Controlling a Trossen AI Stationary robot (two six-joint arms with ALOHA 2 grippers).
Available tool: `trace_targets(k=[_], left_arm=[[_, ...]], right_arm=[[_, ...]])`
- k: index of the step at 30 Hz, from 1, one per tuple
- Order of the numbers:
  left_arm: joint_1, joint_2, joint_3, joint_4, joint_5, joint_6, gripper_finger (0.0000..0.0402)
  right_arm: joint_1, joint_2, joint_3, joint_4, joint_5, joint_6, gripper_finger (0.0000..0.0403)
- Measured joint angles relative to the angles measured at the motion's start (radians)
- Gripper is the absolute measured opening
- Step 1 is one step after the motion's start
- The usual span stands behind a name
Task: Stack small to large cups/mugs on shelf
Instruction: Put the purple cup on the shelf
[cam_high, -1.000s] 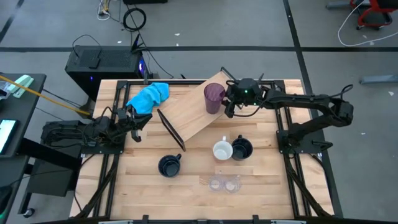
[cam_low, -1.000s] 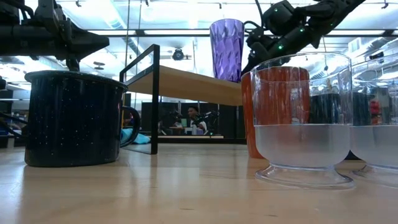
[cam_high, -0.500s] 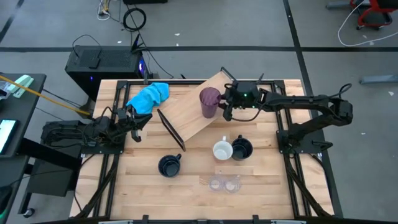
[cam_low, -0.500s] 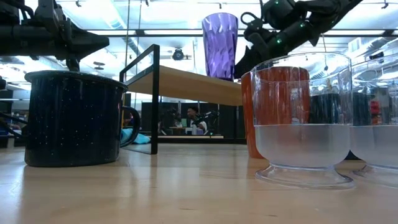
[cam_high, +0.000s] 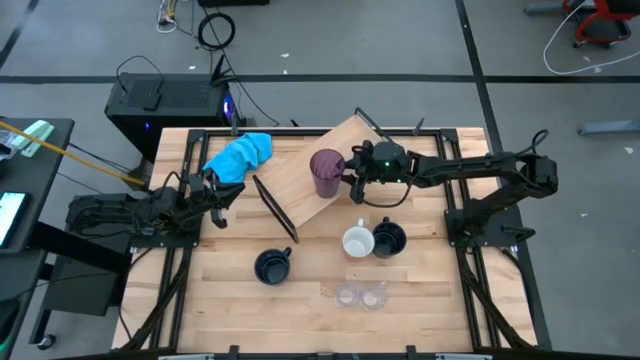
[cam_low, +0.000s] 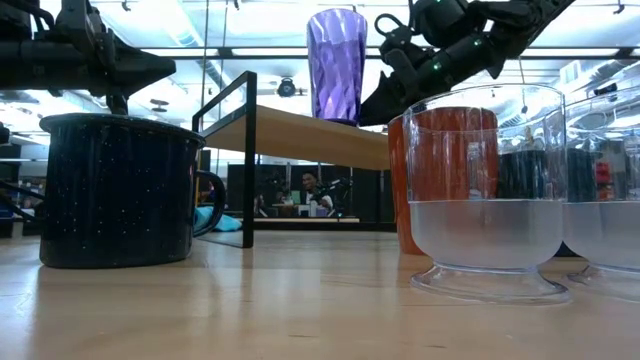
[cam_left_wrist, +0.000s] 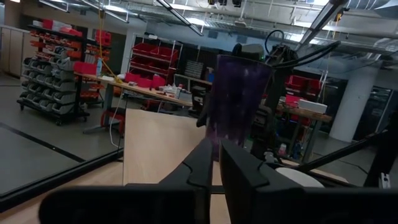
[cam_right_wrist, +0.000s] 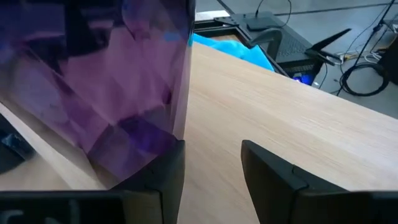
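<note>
The purple translucent tumbler (cam_high: 327, 172) stands upright on the top board of the light wooden shelf (cam_high: 300, 185), which lies slanted across the table's far middle. My right gripper (cam_high: 352, 184) is just to the tumbler's right, open, with only bare board between its fingers (cam_right_wrist: 211, 146); the tumbler (cam_right_wrist: 106, 81) is outside the jaws. A white mug (cam_high: 356, 241), two navy mugs (cam_high: 388, 238) (cam_high: 272, 265) and clear cups (cam_high: 360, 294) stand on the tabletop. My left gripper (cam_high: 220, 205) waits shut at the table's left edge. My right gripper pushes the tumbler with the outer side of one finger (cam_right_wrist: 169, 168), which lies against the tumbler's side wall low down near its base (cam_right_wrist: 152, 146). The fingers come from the table's right, slanting a little downward. The tumbler stands upright with its base on the shelf's board.
A bright blue cloth (cam_high: 240, 153) lies at the far left by the shelf's end. The shelf's black frame end (cam_high: 275, 208) stands toward the table's middle. Bare planks lie along the near edge around the clear cups.
My right gripper has gone toward the table's left and a little toward its near edge, low over the shelf. The tumbler has slid the same way along the board ahead of it and stays upright.
</note>
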Motion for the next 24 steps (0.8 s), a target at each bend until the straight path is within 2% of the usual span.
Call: trace_targets(k=[8, 19, 24], left_arm=[[0.000, 0.000, 0.000, 0.000, 0.000, 0.000, 0.0034], [0.000, 0.000, 0.000, 0.000, 0.000, 0.000, 0.0035], [0.000, 0.000, 0.000, -0.001, 0.000, 0.000, 0.0029]], right_arm=[[0.034, 0.001, 0.000, 0.044, 0.044, 0.039, 0.0163], [0.098, 0.004, 0.000, 0.063, 0.194, 0.142, 0.0163], [0.142, 0.047, 0.002, 0.116, 0.307, 0.173, 0.0163]])
